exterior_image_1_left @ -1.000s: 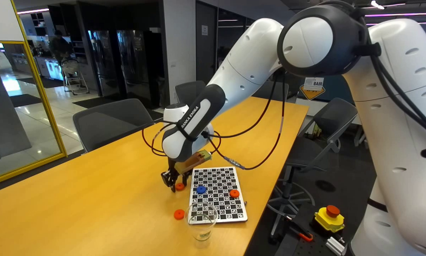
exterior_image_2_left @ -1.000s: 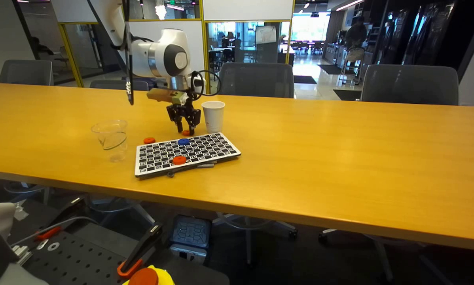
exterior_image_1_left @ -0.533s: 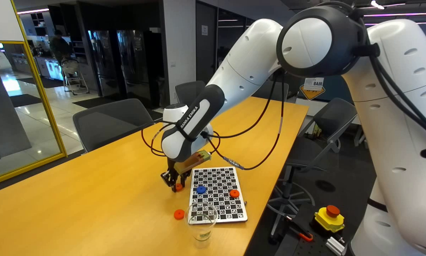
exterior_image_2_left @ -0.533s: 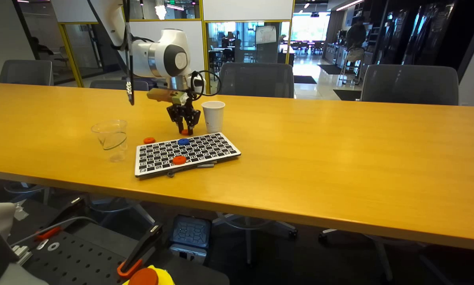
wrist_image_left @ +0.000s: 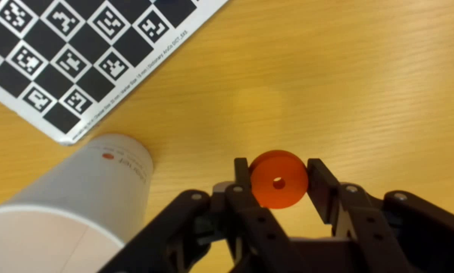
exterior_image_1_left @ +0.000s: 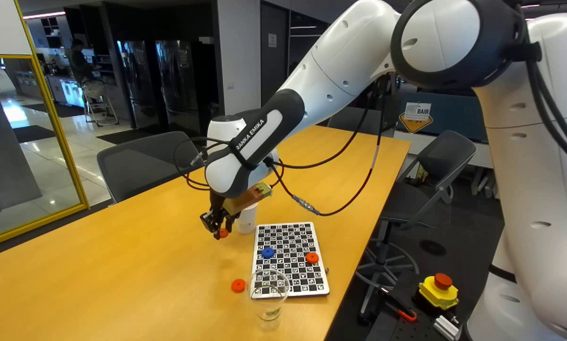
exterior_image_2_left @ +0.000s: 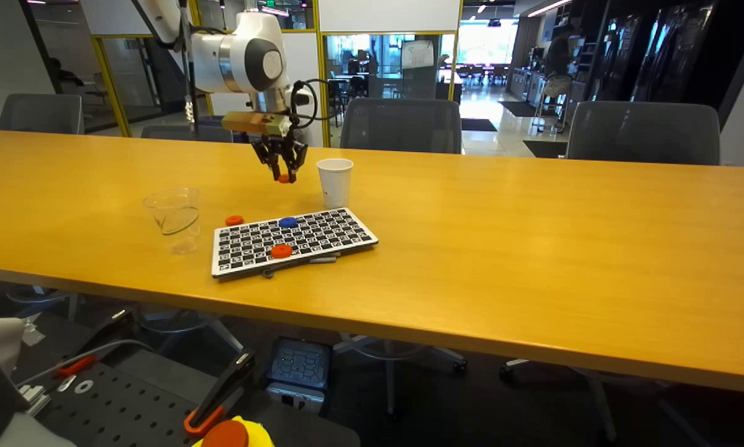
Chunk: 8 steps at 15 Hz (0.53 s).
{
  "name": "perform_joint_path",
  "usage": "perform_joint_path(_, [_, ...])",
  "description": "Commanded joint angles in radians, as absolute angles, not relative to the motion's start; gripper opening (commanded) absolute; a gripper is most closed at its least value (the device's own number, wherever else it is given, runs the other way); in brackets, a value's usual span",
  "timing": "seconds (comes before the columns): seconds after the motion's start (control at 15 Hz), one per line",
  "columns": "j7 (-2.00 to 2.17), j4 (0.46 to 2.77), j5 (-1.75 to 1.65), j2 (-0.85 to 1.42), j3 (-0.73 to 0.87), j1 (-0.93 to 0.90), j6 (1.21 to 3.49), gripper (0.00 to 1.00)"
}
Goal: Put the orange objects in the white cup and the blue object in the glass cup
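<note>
i have an orange disc (wrist_image_left: pixel 276 169) pinched in my claw (exterior_image_2_left: pixel 284 177), a jaw against either side, and i hold it above the table (exterior_image_2_left: pixel 533 248), out past the edge of the checkered board (exterior_image_1_left: pixel 290 261). just beside one corner of that board the white cup (exterior_image_2_left: pixel 335 183) stands upright. near the board's opposite end, a little apart from it, the clear glass cup (exterior_image_2_left: pixel 176 218) stands upright. the blue disc (exterior_image_1_left: pixel 268 253) lies on the board toward one long edge, a second orange disc (exterior_image_1_left: pixel 312 258) on it toward the other. a third orange disc (exterior_image_1_left: pixel 238 285) lies on the table, just beside the edge nearer the blue disc.
</note>
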State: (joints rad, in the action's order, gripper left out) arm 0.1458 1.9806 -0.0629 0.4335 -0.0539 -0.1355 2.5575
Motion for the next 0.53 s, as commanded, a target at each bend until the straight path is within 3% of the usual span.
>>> perform_joint_path(0.0, [0.155, 2.009, -0.097, 0.323, -0.033, -0.151, 2.529, 0.25])
perform_joint_path(0.47, [0.191, 1.956, -0.155, 0.294, 0.01, -0.133, 2.461, 0.24])
